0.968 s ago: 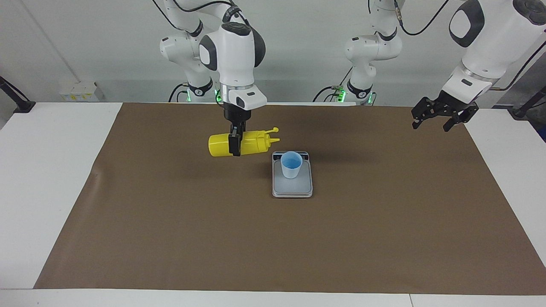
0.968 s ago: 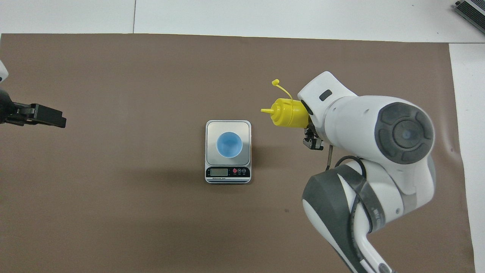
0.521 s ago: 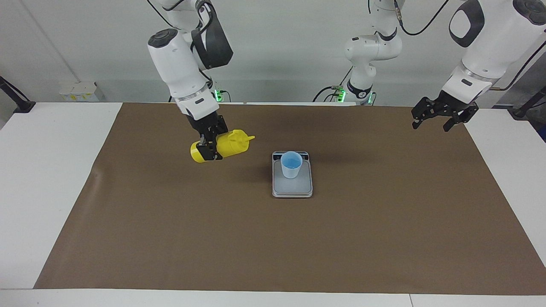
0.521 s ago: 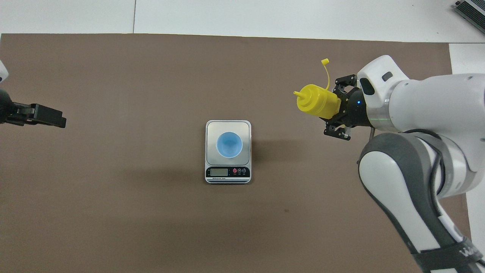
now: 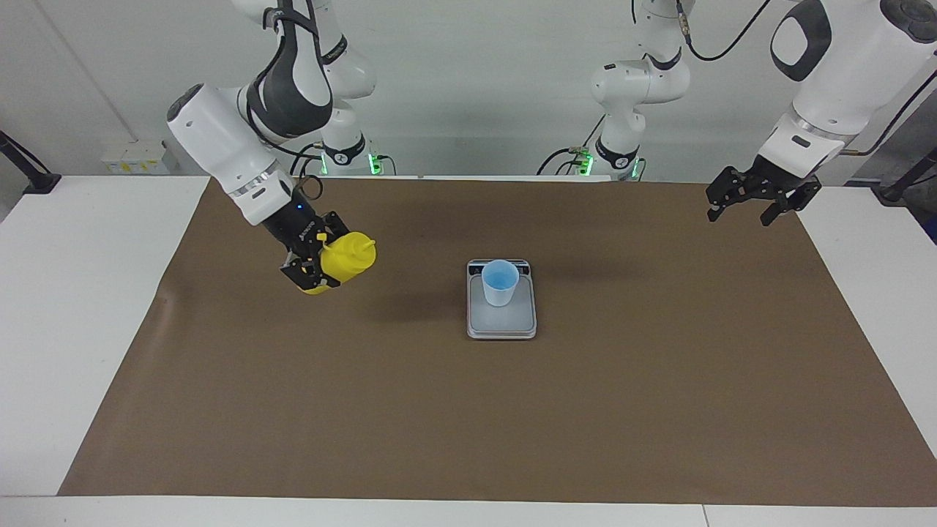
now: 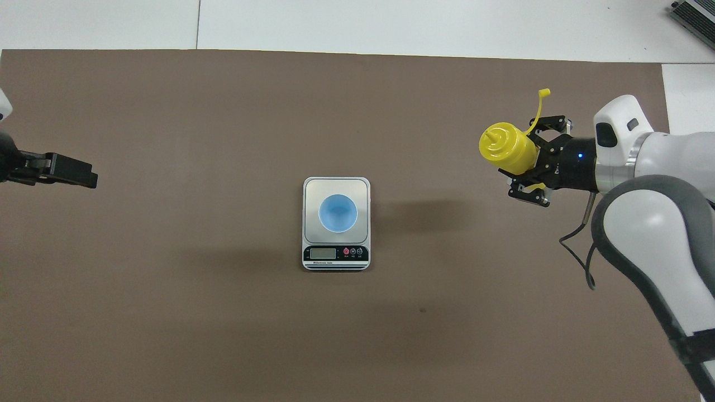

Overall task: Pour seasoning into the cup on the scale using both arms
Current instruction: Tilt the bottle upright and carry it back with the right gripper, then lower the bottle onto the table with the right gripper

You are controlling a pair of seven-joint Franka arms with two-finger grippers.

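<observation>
The yellow seasoning bottle [image 5: 350,255] hangs tilted in the air over the brown mat, toward the right arm's end of the table, with its nozzle pointing up and its cap strap loose. My right gripper [image 5: 318,267] is shut on the bottle's body [image 6: 503,146], well to the side of the scale. The light-blue cup [image 5: 500,282] stands upright on the silver-grey scale [image 5: 505,323] in the middle of the mat. From overhead the cup [image 6: 338,213] sits on the weighing plate [image 6: 310,187]. My left gripper [image 5: 758,197] waits open over the mat's edge at the left arm's end.
A brown mat [image 5: 468,424] covers most of the white table [image 5: 80,307]. The scale's dark display strip [image 6: 335,254] faces the robots. The right arm's [image 6: 659,234] white links reach over the mat's corner nearest its base.
The right arm has swung the bottle away from the scale toward its own end of the table. The bottle turned from lying sideways to nozzle-up. The left arm has not moved.
</observation>
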